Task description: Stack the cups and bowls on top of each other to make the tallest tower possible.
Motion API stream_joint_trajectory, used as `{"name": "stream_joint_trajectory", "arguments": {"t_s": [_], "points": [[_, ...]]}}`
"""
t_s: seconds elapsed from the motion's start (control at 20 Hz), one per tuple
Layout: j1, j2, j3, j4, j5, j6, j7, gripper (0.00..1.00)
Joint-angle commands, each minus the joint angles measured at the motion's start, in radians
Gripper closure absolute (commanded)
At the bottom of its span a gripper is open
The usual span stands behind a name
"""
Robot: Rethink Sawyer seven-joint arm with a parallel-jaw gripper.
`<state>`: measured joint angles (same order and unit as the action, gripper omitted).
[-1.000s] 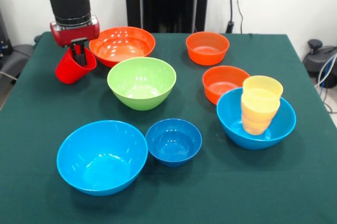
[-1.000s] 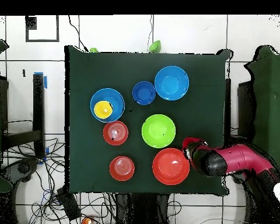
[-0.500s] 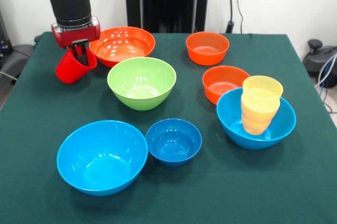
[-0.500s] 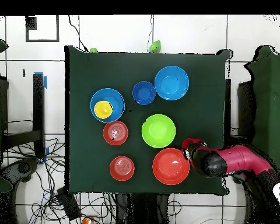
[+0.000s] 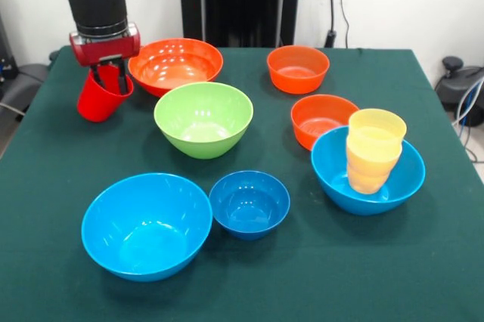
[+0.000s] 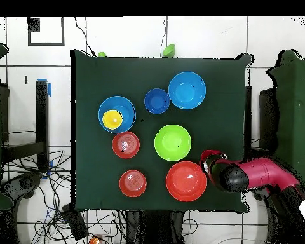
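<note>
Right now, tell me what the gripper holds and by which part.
The gripper has both fingers inside the red cup, spread apart; the cup is tilted.

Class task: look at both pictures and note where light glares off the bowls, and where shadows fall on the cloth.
Front view: soft white glare sits inside the green bowl and the large orange bowl; faint shadows lie on the cloth beneath the near light-blue bowl and the dark blue bowl. Overhead view: lighting is flat, with only a pale sheen in the large orange bowl and no clear shadows.
</note>
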<state>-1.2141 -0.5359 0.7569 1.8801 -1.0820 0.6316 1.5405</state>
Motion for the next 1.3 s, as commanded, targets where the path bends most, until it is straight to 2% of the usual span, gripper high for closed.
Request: {"name": "stream_joint_trajectory", "arguments": {"t_s": [0.05,0.9,1.3], "points": [[0.035,0.030,-0.022,-0.075,-0.066,0.035,-0.297,0.00],[0.038,0.014,-0.019,-0.097,-0.082,0.042,-0.342,0.00],[0.041,-0.015,-0.020,-0.114,-0.077,0.082,-0.393,0.00]]}}
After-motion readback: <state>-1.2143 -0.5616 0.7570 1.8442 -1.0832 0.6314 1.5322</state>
